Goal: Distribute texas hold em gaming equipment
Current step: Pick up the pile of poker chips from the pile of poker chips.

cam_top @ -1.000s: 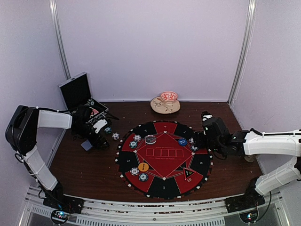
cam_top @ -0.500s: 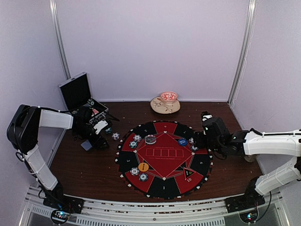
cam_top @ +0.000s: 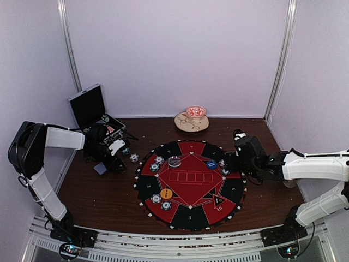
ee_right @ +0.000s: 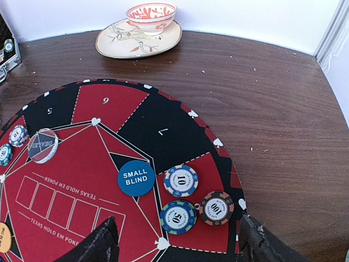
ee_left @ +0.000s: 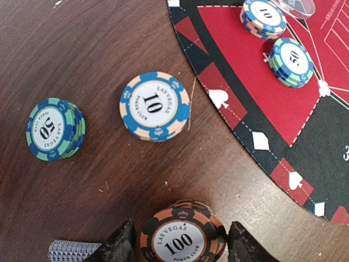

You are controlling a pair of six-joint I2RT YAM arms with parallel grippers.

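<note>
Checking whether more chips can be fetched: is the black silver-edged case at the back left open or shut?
Open. The black silver-edged case has its lid standing up, and the base's contents show below it.

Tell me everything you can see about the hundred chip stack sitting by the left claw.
The 100 chip stack is a short pile of round chips, edges orange-brown and black, white label reading Las Vegas 100 Poker Club. It lies flat on the wooden table, off the mat, between the left claw's two black fingers; whether they touch it is unclear.
</note>
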